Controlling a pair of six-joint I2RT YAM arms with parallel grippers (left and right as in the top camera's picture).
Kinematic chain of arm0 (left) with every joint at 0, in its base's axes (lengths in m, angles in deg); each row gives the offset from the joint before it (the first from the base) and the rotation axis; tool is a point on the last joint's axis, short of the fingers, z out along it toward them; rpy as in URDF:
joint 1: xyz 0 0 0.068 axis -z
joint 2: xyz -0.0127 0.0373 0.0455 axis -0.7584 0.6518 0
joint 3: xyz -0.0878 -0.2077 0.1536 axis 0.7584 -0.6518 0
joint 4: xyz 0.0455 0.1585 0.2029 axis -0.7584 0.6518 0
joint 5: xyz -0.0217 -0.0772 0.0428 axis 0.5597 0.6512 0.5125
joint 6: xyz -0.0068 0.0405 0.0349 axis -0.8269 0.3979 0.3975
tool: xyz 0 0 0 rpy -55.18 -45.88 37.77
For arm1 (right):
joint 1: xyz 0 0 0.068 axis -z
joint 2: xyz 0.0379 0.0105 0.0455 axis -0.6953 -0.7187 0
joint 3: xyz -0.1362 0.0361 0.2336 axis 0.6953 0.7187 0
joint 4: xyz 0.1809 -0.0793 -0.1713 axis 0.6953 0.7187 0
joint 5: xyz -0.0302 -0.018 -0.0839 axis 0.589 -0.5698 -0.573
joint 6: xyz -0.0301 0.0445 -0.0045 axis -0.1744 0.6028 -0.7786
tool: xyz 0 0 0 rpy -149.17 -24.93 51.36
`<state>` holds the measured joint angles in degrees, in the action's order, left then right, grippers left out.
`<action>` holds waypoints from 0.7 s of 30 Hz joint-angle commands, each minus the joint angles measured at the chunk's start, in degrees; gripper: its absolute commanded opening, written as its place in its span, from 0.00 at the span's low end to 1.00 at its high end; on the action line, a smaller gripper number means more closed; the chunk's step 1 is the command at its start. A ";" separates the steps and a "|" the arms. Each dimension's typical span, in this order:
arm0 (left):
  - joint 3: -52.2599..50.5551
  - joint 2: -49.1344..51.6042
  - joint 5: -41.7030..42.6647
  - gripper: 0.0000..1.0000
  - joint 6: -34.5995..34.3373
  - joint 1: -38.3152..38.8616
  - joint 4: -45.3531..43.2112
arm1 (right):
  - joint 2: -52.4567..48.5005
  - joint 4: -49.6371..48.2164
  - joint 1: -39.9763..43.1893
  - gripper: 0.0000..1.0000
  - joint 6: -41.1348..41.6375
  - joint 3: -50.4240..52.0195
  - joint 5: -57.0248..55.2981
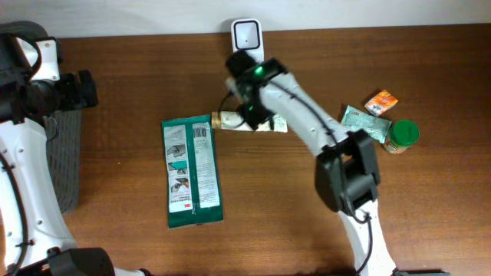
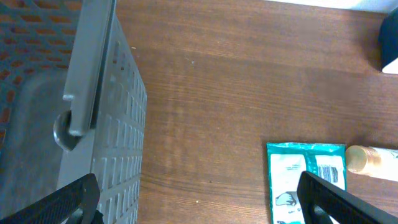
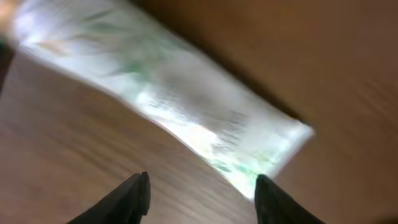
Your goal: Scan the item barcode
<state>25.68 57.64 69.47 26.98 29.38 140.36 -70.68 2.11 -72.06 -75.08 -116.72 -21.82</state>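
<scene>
Tube (image 3: 186, 106) is what needs scanning, and right now nothing's got hold of it. The right tool (image 3: 202, 186) has its jaws partly spread with only bare bench (image 3: 74, 149) showing between the tips, and the tube lies just past them, flat on the wood. That wrist view is smeared, so I can't make out any print or barcode on it. From overhead the tool sits over the tube's middle, tan cap poking out one side and the crimped end out the other. My main worry is that it's a round, squishy thing, so if the jaws close off-centre or clip only one edge it'll probably roll or squirt out sideways instead of getting picked up. Grab it near the crimp and I'd guess it droops and the code ends up pointing wherever. The cap end is just beside the big green packet (image 1: 192, 170), so a sloppy nudge could shove one into the other. The white scanner (image 1: 245, 34) stands near, at the back edge behind the arm, so a lift and turn that swings too wide might bump it. The left tool (image 2: 199, 199) is spread wide, holds nothing and is parked by the grey basket (image 2: 112, 155), well apart, so no trouble from there.
</scene>
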 commanded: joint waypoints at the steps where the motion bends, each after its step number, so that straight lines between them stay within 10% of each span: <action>1: 0.35 -0.66 0.04 0.99 0.72 -0.11 -0.04 | 2.05 -0.39 8.28 0.54 -5.81 -1.99 17.40; 6: 0.35 -0.66 0.04 0.99 0.72 -0.11 -0.04 | 0.42 -8.02 2.25 0.65 -38.64 -0.68 16.48; 14: 0.35 -0.66 0.02 0.99 0.72 -0.11 -0.02 | -3.54 -13.09 2.62 0.63 -39.82 8.68 10.69; 21: 0.35 -0.66 0.02 0.99 0.72 -0.11 -0.04 | -3.15 -2.19 2.16 0.04 -19.98 9.90 22.60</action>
<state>25.68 57.64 69.47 26.98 29.38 140.36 -72.87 -5.08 -69.26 -101.68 -106.80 -5.32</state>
